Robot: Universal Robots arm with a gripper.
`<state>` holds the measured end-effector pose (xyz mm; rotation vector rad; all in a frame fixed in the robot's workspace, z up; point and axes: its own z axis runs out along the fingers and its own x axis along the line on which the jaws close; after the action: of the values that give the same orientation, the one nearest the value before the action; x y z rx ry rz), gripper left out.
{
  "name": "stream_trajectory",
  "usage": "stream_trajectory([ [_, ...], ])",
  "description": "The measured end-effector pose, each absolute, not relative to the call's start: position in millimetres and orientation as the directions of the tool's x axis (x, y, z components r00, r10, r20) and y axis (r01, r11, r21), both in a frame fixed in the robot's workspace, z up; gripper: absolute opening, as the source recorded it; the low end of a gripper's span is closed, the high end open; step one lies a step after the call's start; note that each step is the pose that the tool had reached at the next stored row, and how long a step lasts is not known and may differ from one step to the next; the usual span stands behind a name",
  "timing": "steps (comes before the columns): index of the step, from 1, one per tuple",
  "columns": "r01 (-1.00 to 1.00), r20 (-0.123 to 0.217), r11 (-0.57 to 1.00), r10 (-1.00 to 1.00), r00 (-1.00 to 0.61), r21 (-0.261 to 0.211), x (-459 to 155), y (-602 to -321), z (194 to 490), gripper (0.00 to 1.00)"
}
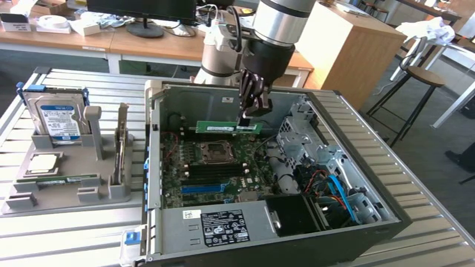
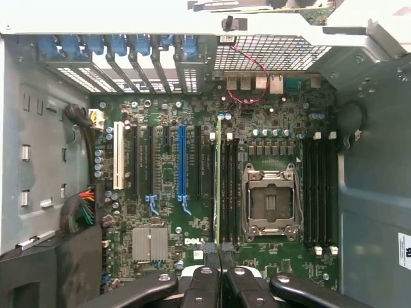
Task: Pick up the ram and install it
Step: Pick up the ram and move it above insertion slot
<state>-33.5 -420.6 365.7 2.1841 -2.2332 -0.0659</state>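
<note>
While the fingers (image 1: 250, 108) stood clamped on one end of the ram (image 1: 219, 128), it hung edge-down over the motherboard (image 2: 270, 122) — long axis parallel to the memory slots (image 2: 229, 186) below it.

**Silver Arm, Black End Effector**

The arm (image 1: 286, 22) is sheathed in brushed silver tubing, and a pale grey joint housing (image 1: 221, 49) is seen behind it. A black cable (image 1: 236, 25) is routed alongside. The end effector (image 1: 250, 115) is built of black linkages, with round silver screws (image 2: 235, 272) set at the pivots.
</note>
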Motion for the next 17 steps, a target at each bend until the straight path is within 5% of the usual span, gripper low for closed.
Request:
stream_trajectory([
  [17, -0.999, -0.017, 0.023, -1.000, -0.024, 0.042, -33.6, -420.5, 352.8, 0.11],
])
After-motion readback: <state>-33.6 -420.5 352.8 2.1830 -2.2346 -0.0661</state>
